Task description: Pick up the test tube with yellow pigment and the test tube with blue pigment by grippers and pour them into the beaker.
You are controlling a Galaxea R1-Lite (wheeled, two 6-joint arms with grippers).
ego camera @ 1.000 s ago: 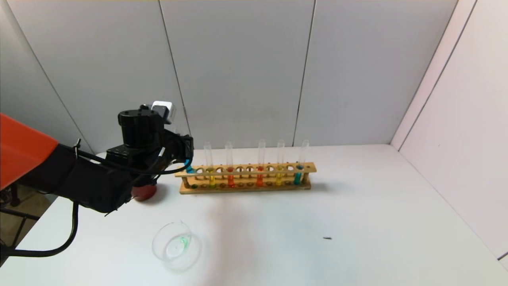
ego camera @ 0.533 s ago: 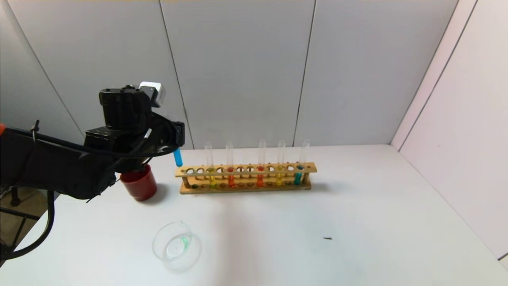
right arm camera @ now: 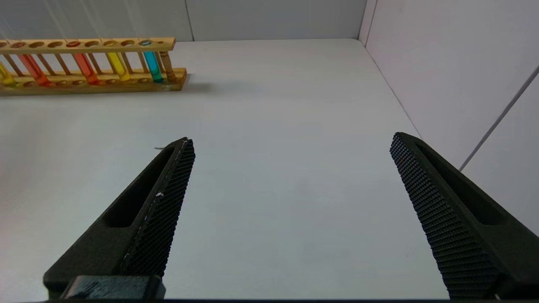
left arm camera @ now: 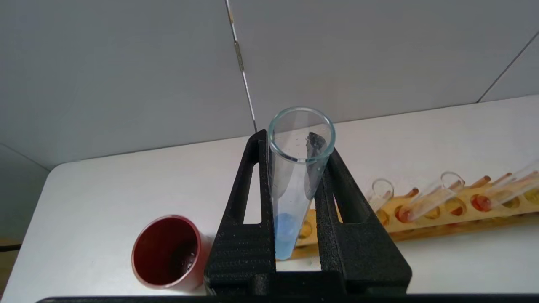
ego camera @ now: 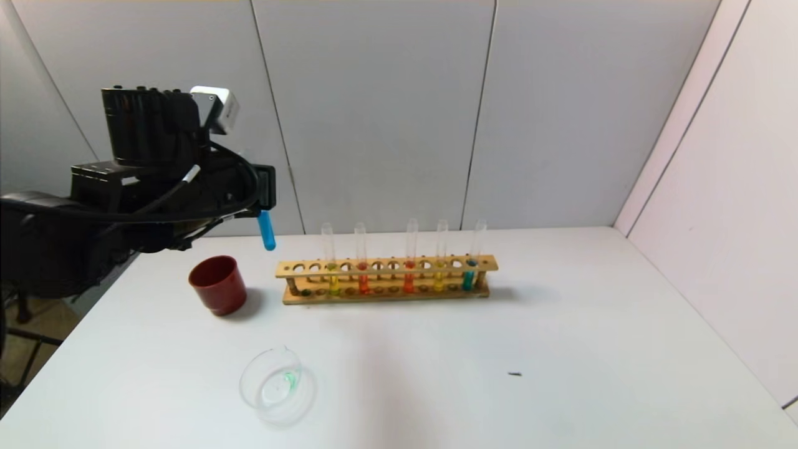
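My left gripper (ego camera: pixel 264 187) is shut on the test tube with blue pigment (ego camera: pixel 267 232) and holds it nearly upright in the air, left of the wooden rack (ego camera: pixel 386 265) and above and behind the red cup (ego camera: pixel 218 285). In the left wrist view the tube (left arm camera: pixel 286 227) sits between the fingers (left arm camera: pixel 252 189) of the gripper (left arm camera: pixel 291 141), its open mouth above them. Two yellow tubes (ego camera: pixel 333 284) (ego camera: pixel 438 280) stand in the rack. The clear beaker (ego camera: pixel 275 385) stands near the front left with a green trace inside. My right gripper (right arm camera: pixel 290 143) is open and empty over bare table.
The rack also holds two orange-red tubes (ego camera: pixel 363 284) (ego camera: pixel 408 282) and a teal tube (ego camera: pixel 467 279) at its right end. A small dark speck (ego camera: pixel 514 374) lies on the white table (ego camera: pixel 561 324). Walls stand behind and on the right.
My left gripper has lifted the blue tube out of the rack's left end and carried it up and to the left. The red cup is now uncovered.
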